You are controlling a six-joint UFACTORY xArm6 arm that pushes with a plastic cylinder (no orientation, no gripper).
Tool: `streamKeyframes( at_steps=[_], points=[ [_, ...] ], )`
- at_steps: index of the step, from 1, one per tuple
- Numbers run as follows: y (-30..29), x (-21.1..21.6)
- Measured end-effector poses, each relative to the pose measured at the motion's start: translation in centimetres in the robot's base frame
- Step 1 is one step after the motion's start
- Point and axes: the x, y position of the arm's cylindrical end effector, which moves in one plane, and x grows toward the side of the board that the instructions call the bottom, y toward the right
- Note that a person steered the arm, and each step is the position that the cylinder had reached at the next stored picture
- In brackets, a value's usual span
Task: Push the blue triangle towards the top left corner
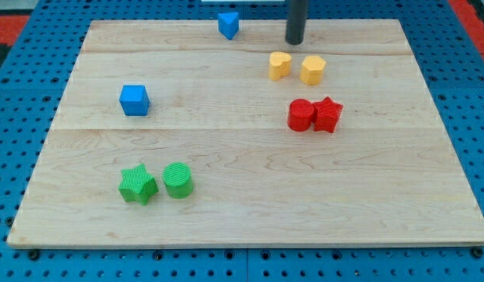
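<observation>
The blue triangle (pixel 229 24) sits near the board's top edge, a little left of centre. My tip (pixel 295 42) is a dark rod end on the board to the triangle's right, about a block and a half away, not touching it. The tip stands just beyond the yellow heart-shaped block (pixel 279 66).
A blue cube (pixel 135 100) lies at the left. A yellow hexagon (pixel 312 70) sits next to the heart. A red cylinder (pixel 301 115) and a red star (pixel 328 114) touch at centre right. A green star (pixel 138 185) and a green cylinder (pixel 178 180) sit at lower left. The wooden board (pixel 250 219) rests on blue pegboard.
</observation>
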Motion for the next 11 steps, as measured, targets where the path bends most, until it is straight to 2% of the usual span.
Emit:
streamKeyframes(
  at_steps=[2,3,6,8,9,11],
  points=[
    [-2.2,-3.6],
    [-3.2,-3.6],
    [-19.1,-2.8],
    [-24.3,-2.5],
    [-27.4,0.7],
    [-28.1,9.0]
  ],
)
